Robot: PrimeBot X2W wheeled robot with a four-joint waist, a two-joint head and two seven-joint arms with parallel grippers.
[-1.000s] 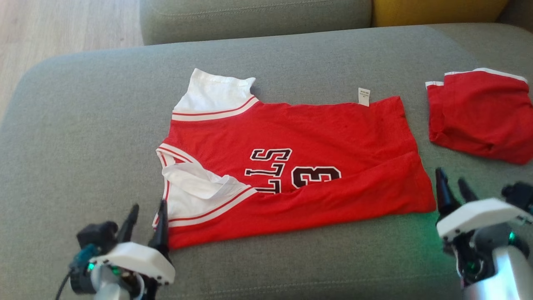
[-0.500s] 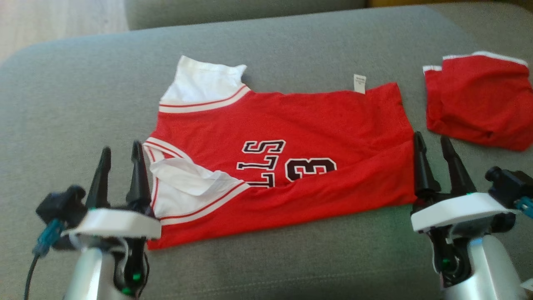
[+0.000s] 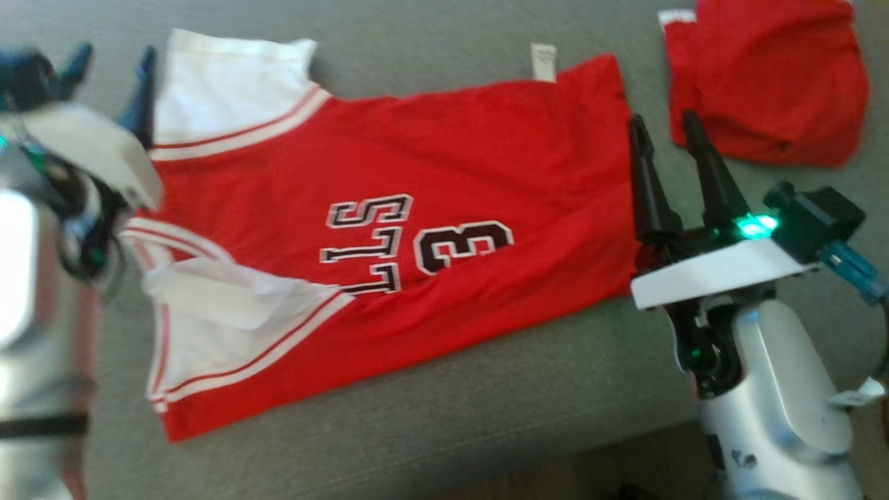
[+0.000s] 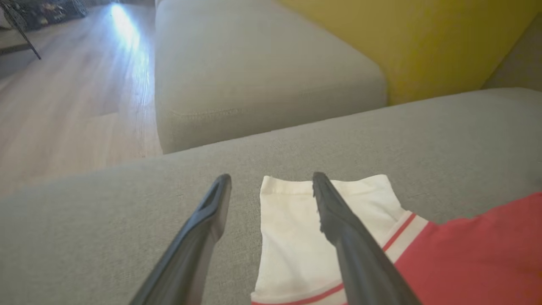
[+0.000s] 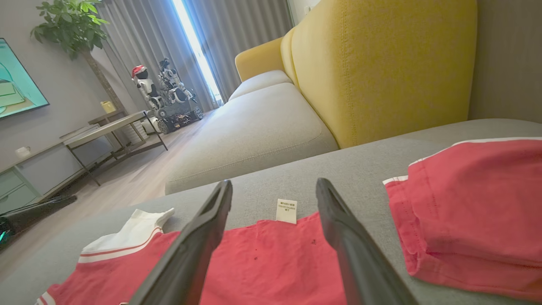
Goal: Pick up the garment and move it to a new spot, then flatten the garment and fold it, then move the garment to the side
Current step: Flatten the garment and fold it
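garment (image 3: 430, 160): red knit cloth, matt, fine texture, soft creases; sleeve (image 4: 292, 237) white cloth, same matt finish, red-striped trim
lettering (image 3: 417, 236): looks printed, flat, black with white edge
label (image 3: 544, 61): thin, white, cloth or paper, cannot tell
second red piece (image 3: 771, 76): matt cloth, stitched hems
sofa seat (image 3: 444, 417): grey woven cloth, matt, slightly coarse weave; yellow backrest (image 5: 381, 72): cloth, finer grain
floor (image 4: 72, 106): wood planks, glossy, strong glare
right gripper (image 3: 661, 119) and left gripper (image 4: 272, 178) fingers: dark plastic, smooth, satin sheen
mount plate (image 3: 715, 274): white matt plastic; forearm (image 3: 785, 389): silver, smooth, semi-gloss
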